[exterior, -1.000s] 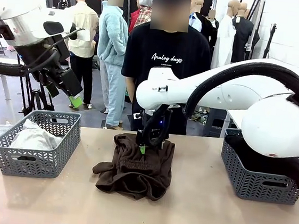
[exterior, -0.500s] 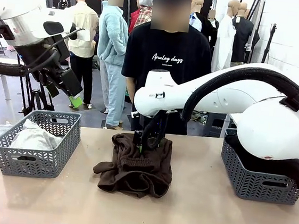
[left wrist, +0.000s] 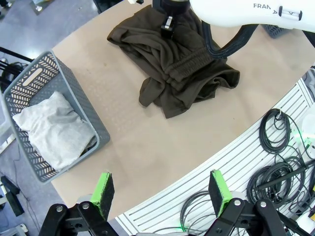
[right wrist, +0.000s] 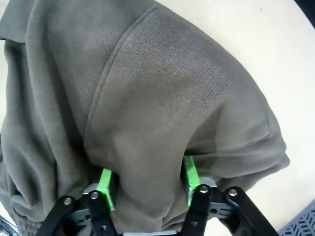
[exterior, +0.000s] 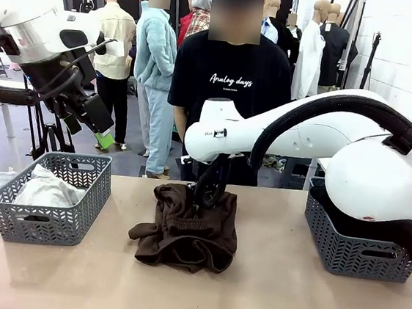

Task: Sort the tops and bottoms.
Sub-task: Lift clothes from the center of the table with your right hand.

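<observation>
Right hand [right wrist: 147,184] half-closed, pads pinching fold of brown fleece bottoms [right wrist: 147,98].

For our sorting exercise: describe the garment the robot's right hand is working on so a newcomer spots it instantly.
On the table, midway between two grey baskets, lies the brown fleece garment. The right hand presses into its far edge. It alone is loose, crumpled, dark brown, with a gathered waistband.

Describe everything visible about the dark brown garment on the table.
The dark brown garment is a soft, fleece-like piece lying crumpled in a heap mid-table, between the two grey baskets and touching neither. A gathered elastic waistband runs across it, and loose folds spill toward the robot's side. The right gripper is pressed down into its far edge, a ridge of fabric bunched between the green pads; nothing else touches it but the table.
</observation>
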Controlling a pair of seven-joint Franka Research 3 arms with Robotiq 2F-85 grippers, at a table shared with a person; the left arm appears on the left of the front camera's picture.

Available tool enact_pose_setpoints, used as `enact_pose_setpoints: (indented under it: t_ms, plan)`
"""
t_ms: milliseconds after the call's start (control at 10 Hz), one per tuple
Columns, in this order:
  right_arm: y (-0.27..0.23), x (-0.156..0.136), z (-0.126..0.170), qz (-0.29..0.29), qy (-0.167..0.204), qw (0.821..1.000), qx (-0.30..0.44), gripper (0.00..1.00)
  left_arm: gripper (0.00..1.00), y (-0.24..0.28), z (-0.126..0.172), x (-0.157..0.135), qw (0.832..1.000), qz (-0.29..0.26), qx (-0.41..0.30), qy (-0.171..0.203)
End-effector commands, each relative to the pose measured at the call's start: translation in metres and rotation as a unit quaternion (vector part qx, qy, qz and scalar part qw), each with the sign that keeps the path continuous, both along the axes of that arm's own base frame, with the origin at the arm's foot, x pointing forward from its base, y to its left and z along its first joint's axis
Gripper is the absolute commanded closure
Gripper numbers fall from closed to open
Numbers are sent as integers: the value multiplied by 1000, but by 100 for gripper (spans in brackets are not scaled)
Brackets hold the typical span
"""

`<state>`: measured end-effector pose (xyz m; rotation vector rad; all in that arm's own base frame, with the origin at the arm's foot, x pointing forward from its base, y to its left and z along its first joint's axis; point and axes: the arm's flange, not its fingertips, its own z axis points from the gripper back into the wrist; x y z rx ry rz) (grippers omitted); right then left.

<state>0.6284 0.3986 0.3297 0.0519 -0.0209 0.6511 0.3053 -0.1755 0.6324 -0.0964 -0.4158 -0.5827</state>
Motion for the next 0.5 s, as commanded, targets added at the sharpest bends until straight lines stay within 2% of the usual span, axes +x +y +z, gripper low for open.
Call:
enact_pose_setpoints:
  t_ms: [0, 100, 400]
  plan:
    - [4, -3, 4, -15, 0, 1000, -13, 83, 0, 2, -1, 1, 1000, 2, 4, -8]
    - [6, -4, 6, -17, 1, 1000, -12, 100, 0, 2, -1, 1, 1000, 2, 4, -8]
    - [5, -4, 7, -17, 13, 1000, -5, 100, 0, 2, -1, 1, 1000, 2, 4, -8]
